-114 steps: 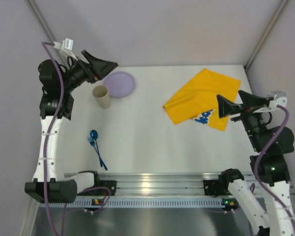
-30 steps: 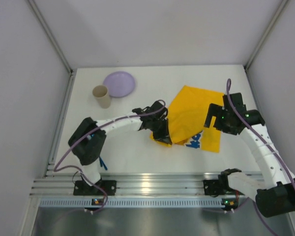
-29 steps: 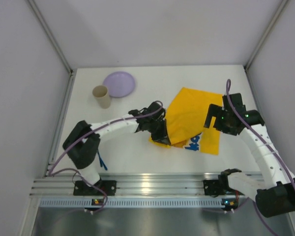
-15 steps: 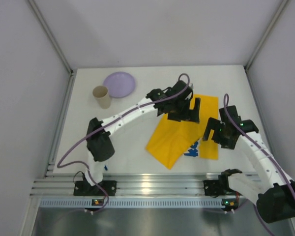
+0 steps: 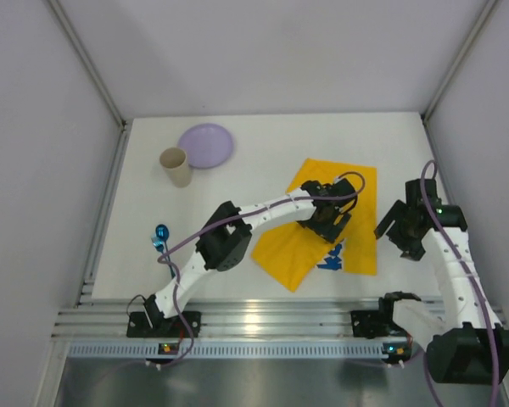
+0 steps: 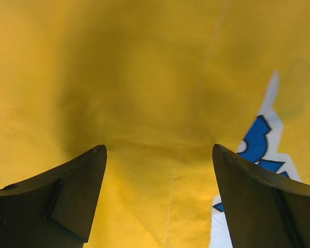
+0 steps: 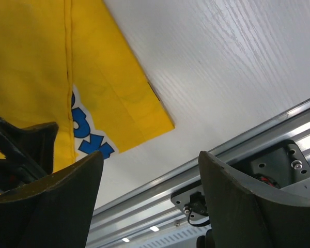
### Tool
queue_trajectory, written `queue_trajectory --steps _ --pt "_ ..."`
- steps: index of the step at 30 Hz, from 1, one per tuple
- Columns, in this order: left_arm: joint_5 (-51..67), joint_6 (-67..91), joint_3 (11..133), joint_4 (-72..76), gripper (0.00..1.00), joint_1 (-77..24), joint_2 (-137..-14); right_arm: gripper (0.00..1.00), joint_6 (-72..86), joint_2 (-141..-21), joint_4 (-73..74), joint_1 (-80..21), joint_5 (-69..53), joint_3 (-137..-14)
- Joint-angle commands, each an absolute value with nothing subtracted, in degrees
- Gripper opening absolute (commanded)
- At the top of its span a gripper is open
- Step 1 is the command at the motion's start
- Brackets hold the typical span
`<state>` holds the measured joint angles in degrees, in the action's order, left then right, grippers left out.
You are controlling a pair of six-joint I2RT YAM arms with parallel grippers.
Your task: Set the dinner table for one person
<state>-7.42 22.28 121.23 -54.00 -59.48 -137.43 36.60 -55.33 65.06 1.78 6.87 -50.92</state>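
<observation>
Across the dinner table (image 5: 263, 153) lie one plate (image 5: 206, 144), one cup (image 5: 176, 166), one yellow mat (image 5: 288, 253).

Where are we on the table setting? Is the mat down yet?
Done: the yellow mat lies spread on the dinner table, front right. In hand: nothing. The left hand hovers open over the mat, and the right hand is open beside its right edge. Left: the purple plate and paper cup sit far left, the blue spoon near left. None is on the mat.
</observation>
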Motion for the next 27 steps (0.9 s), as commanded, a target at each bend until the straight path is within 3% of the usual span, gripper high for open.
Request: queue_trajectory --steps 1,23,27 --pt "-10.3 16.7 124.1 -48.6 0.88 -62.1 -136.1 0.76 37.9 -56.9 68.0 3.3 7.3 -57.3" --pt "-5.7 13.0 126.2 -45.5 0.81 -62.2 -143.0 0.75 36.1 -59.7 65.4 3.3 6.9 -55.5" --pt "-6.0 12.9 126.6 -46.0 0.69 -62.1 -143.3 0.70 35.9 -59.8 65.1 3.3 6.9 -55.4"
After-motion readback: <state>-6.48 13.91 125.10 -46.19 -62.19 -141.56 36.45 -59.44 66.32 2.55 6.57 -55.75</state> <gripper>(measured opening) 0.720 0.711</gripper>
